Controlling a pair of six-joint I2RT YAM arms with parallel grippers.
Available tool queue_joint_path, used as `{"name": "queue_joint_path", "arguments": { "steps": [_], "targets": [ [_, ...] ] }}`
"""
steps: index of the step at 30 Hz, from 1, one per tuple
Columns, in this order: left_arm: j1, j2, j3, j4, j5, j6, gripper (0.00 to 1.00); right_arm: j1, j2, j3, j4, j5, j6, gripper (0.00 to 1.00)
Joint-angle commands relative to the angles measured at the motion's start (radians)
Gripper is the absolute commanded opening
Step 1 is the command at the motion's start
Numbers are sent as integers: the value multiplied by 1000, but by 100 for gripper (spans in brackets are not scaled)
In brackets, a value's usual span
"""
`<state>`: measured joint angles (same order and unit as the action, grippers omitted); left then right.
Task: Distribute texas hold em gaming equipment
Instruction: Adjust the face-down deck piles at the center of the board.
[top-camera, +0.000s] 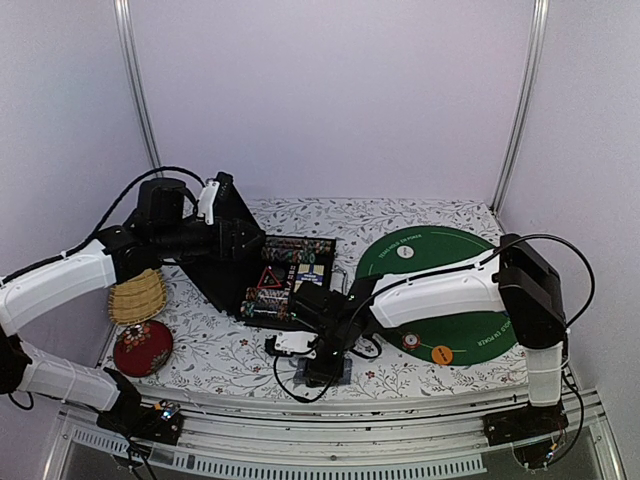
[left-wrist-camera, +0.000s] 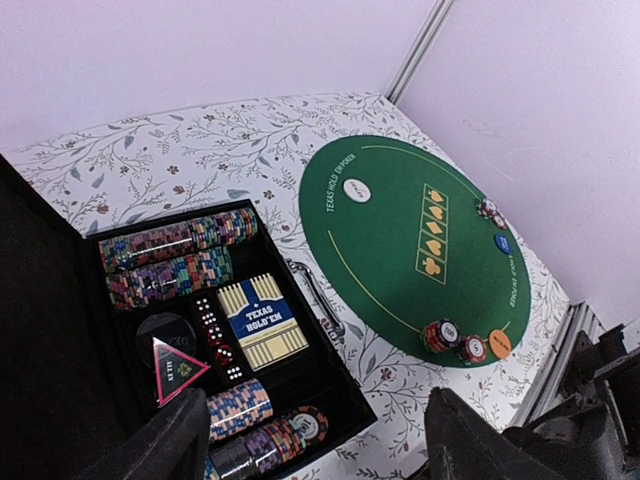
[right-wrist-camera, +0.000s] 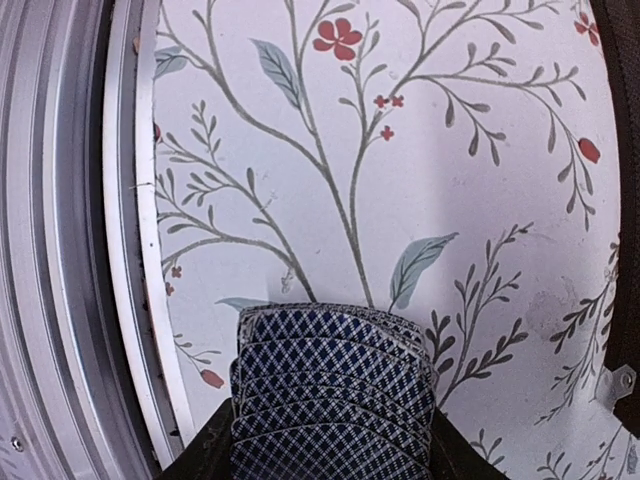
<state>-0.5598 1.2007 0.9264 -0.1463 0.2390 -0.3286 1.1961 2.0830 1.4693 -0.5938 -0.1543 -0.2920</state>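
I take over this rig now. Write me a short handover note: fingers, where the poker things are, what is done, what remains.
Left gripper: open, empty, above the case.
Right gripper: fingers opening around cards, low over the table near its front edge.
Done: on the mat lie the white button, blue button, orange button and a few chip stacks.
Left: cards not yet dealt; most chips are in the case.

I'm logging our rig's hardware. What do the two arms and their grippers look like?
The left arm and right arm have smooth white shells on their long links, with black joints and black bases. Thin black cables loop loosely beside each. The fingers of the left gripper are dark, blunt wedges. No markings are legible.
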Motion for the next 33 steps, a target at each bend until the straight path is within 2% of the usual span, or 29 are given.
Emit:
{"name": "queue_joint_path", "arguments": {
  "steps": [1, 3, 4, 5, 10, 14, 17, 21, 24, 26, 27, 29, 33],
  "targets": [
    [14, -20, -11, -17, 11, 40, 77, 12, 83, 3, -20, 85, -120, 58],
    [14, -20, -7, -16, 19, 56, 77, 15, 63, 3, -8, 90, -121, 75],
    [14, -20, -4, -14, 23, 65, 77, 18, 53, 4, -1, 86, -122, 92],
    [14, -19, -2, -14, 29, 72, 77, 21, 43, 5, 6, 88, -122, 100],
    [12, -27, 9, -11, 45, 112, 77, 30, -16, 27, 26, 61, -101, 99],
    [10, -33, 13, -3, 59, 154, 78, 37, -127, 17, 99, 0, -88, 99],
    [0, -30, 25, -5, 62, 185, 80, 36, -246, -46, 189, -24, -87, 99],
    [-46, -19, 50, -23, 54, 254, 83, 17, -474, -216, 390, -5, -58, 99],
    [-149, 15, 89, -96, 17, 369, 83, -71, -612, -331, 450, 27, 96, 99],
    [-263, 46, 106, -153, -22, 476, 85, -157, -685, -377, 425, 36, 235, 99],
    [-349, 63, 109, -179, -38, 534, 87, -204, -720, -396, 401, 30, 358, 99],
    [-466, 121, 116, -233, -50, 635, 94, -285, -777, -446, 369, -22, 484, 99],
    [-611, 320, 193, -404, -148, 691, 98, -324, -793, -490, 251, -92, 637, 98]
  ]
}}
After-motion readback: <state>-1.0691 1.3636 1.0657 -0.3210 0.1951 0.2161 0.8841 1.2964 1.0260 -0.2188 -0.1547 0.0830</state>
